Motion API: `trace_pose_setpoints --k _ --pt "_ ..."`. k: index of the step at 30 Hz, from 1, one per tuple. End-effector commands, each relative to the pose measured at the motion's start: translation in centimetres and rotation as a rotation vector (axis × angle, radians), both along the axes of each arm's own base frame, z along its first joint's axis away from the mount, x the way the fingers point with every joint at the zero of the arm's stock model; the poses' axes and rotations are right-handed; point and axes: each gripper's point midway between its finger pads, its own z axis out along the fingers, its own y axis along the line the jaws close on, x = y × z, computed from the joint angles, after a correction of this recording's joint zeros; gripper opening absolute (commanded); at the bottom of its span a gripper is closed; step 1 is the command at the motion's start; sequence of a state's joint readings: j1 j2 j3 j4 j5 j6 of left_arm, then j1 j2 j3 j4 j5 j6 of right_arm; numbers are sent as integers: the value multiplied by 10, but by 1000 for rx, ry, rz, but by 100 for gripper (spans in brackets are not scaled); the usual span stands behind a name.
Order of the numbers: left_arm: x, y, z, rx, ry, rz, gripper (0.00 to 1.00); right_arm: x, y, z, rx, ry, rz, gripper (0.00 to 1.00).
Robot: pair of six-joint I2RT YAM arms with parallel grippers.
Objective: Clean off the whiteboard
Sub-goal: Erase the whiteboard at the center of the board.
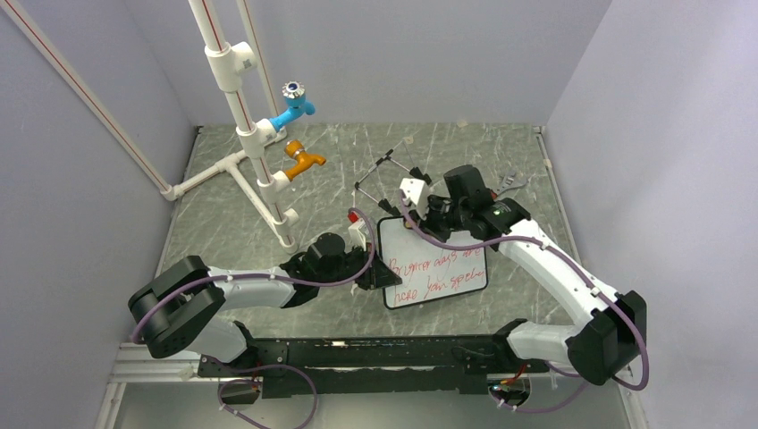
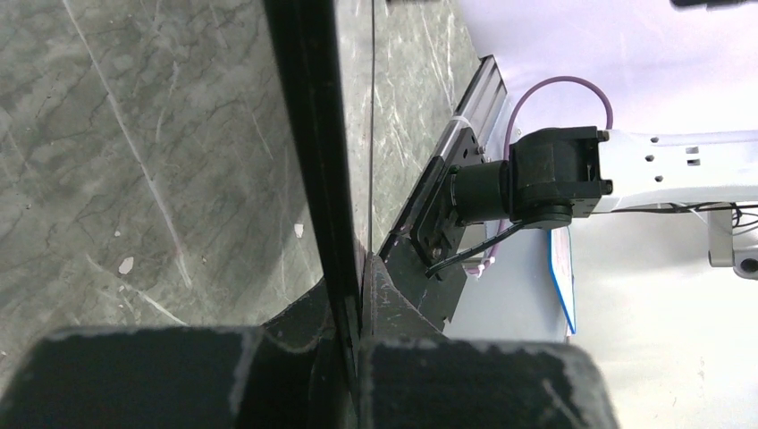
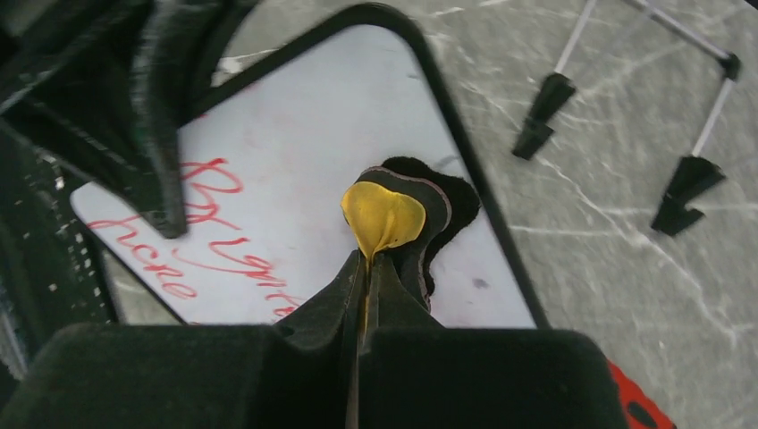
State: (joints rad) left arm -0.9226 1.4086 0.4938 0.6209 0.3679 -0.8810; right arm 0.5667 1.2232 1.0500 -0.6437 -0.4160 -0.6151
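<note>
Over whiteboard [image 3: 340, 116], R hand [image 3: 366, 268] pinches squashed yellow eraser [image 3: 383, 214]; L hand [image 2: 353, 268] pinches thin frame [image 2: 308, 134].

The whiteboard [image 3: 340, 134] has a smooth, faintly glossy white face in a thin black frame. The table [image 1: 223, 232] looks like grey marbled stone, scuffed with pale scratches. The eraser [image 3: 383, 214] looks soft and matt, yellow over black felt.

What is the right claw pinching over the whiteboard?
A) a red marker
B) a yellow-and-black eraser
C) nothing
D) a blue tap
B: the right claw is shut on the yellow-and-black eraser, held over the whiteboard.
</note>
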Motion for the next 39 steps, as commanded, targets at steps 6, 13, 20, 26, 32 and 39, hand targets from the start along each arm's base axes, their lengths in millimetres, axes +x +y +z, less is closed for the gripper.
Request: trace_pose_setpoints --k 6,13,20,26,32,39 --pt "-12 -15 48 -137 -193 -129 0 -8 -31 -25 13 20 -87 0" --pt "-14 -14 47 -133 -192 -137 0 37 -64 -5 31 -49 -292 0" --pt "-15 -10 49 -138 -200 -126 0 -13 -7 7 57 18 73 0" --pt "-16 -7 49 -147 -205 -118 0 24 -62 -13 35 -27 -246 0" --pt "-17 -7 51 -141 -213 -125 0 29 -100 -35 -35 -2 -353 0" --pt "-16 -7 51 -142 -218 -126 0 -27 -51 -39 32 81 -42 0"
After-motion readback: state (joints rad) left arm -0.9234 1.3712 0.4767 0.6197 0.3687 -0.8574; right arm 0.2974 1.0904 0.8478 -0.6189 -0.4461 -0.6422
